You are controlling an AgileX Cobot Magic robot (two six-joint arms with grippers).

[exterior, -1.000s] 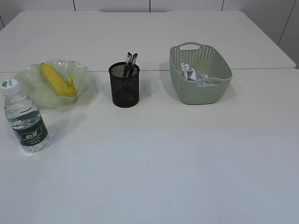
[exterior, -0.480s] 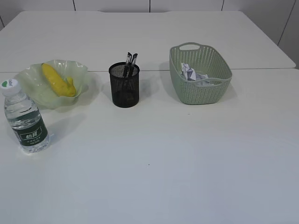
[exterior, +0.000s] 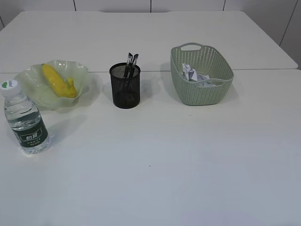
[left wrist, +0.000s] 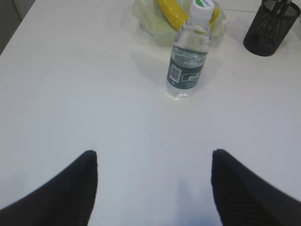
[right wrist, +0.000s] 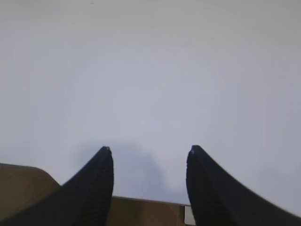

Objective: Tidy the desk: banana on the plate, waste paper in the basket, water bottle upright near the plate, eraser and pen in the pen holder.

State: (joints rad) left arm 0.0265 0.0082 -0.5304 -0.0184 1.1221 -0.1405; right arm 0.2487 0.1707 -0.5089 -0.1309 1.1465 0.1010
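A yellow banana (exterior: pixel 58 81) lies on the pale green plate (exterior: pixel 33 87) at the left. The water bottle (exterior: pixel 26 118) stands upright just in front of the plate, also seen as the bottle (left wrist: pixel 189 52) in the left wrist view. Two dark pens (exterior: pixel 131 63) stick out of the black mesh pen holder (exterior: pixel 125 86). Crumpled waste paper (exterior: pixel 194 74) rests inside the green basket (exterior: pixel 201 89). The eraser is hidden. My left gripper (left wrist: pixel 154 157) is open over bare table, well short of the bottle. My right gripper (right wrist: pixel 150 149) is open and empty above the table's near edge.
The white table (exterior: pixel 188 160) is made of two tops with a seam behind the objects. In the right wrist view the table's front edge (right wrist: pixel 146 200) and brown floor show below the fingers (right wrist: pixel 96 183). Neither arm shows in the exterior view.
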